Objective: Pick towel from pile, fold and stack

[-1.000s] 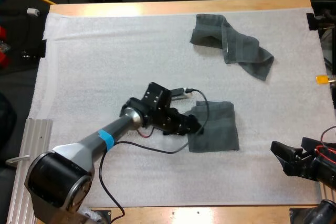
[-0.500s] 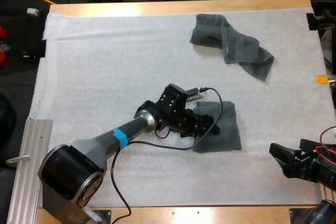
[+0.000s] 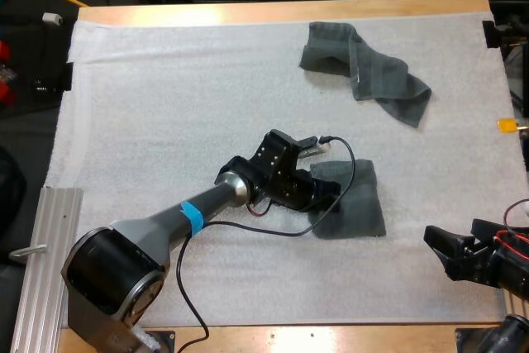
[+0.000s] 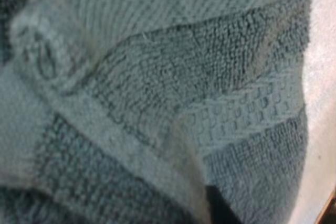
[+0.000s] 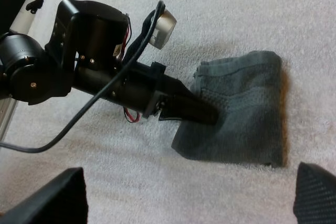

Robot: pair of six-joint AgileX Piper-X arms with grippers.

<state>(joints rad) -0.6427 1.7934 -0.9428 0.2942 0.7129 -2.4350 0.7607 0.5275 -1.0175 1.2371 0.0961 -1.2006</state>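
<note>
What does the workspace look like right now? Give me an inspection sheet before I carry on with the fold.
surface: white mat lies flat on the wooden table.
job's things: folded towel on the mat, near right of centre; crumpled towel at the far right, apart from it.
clutter: nothing seen.
grippers: left gripper at the folded towel's left edge, low over the cloth; right gripper open, at the near right, clear of both towels.
cables: black cable along the left arm to its gripper, looping over the mat.
surroundings: ribbed metal rail beside the mat's near left corner.
</note>
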